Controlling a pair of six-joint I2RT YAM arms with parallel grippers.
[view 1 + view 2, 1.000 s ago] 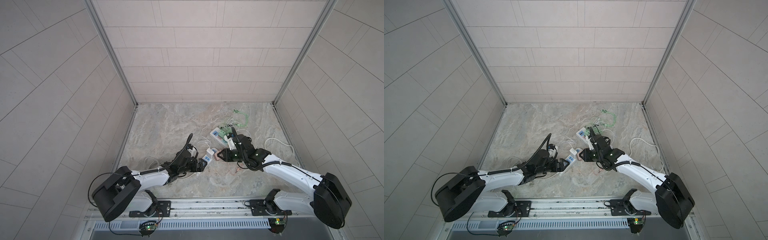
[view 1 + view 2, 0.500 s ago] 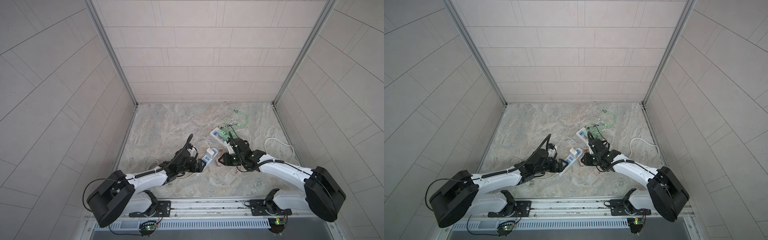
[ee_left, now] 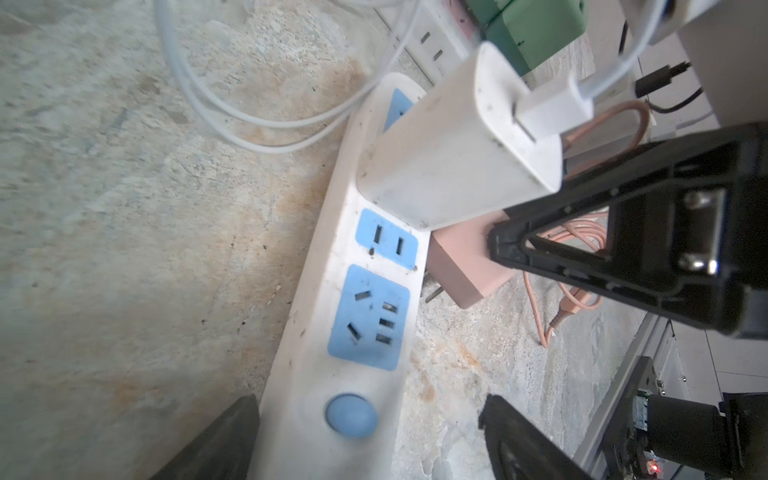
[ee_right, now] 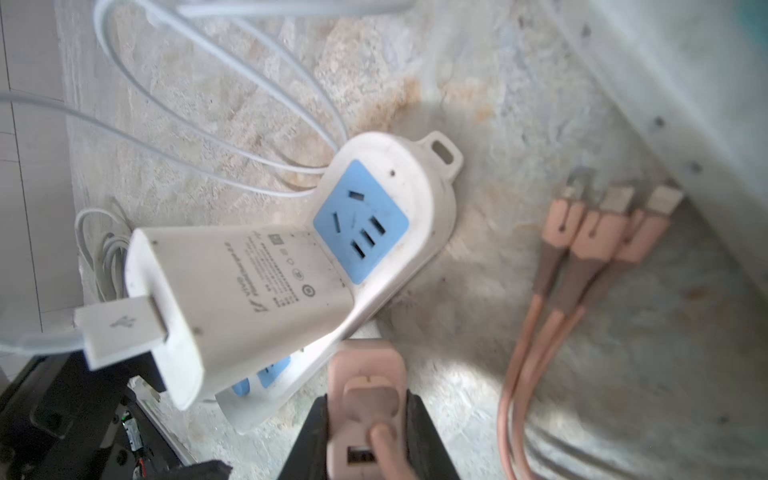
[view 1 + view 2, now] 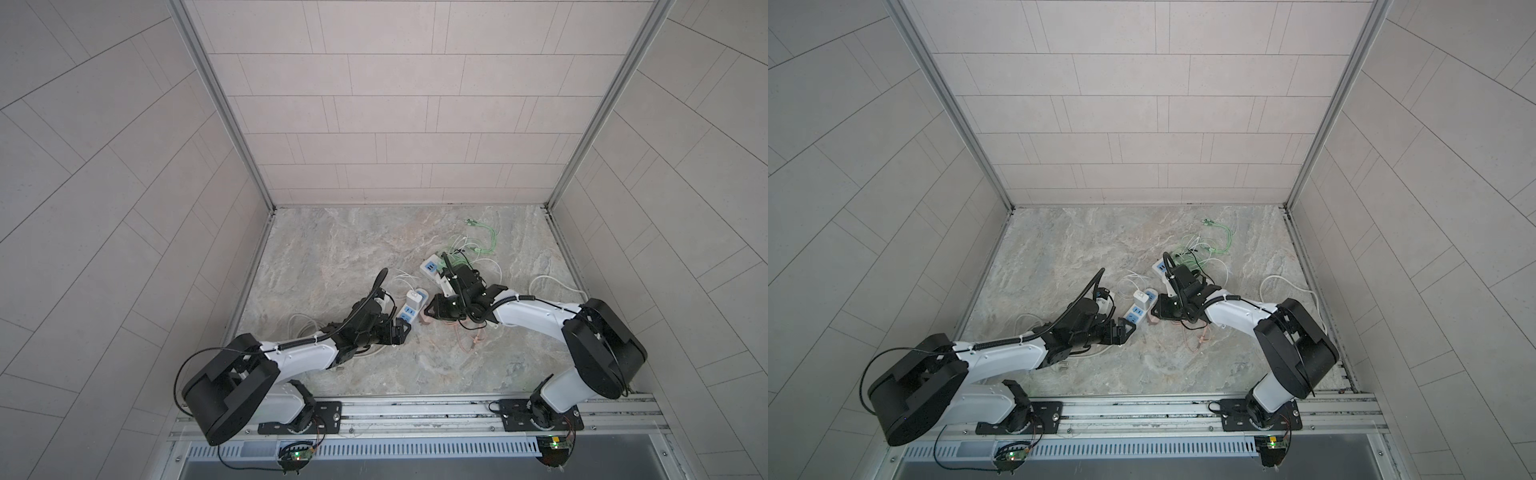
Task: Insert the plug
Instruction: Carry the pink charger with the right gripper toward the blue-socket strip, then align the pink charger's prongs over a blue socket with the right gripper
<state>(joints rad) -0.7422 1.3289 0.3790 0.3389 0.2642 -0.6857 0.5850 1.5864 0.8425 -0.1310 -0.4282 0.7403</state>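
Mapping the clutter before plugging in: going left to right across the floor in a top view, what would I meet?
Coiled white cable → white charger → pink plug → green cables → looped white cable.

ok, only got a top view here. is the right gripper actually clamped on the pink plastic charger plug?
Observer: Yes. The right wrist view shows the right gripper shut on the pink plastic charger plug, one black jaw on each side.
Operator: plugged in yet?
Observer: No. In the left wrist view it sits beside the long white plastic power strip, in no socket, next to an empty blue two-slot socket.
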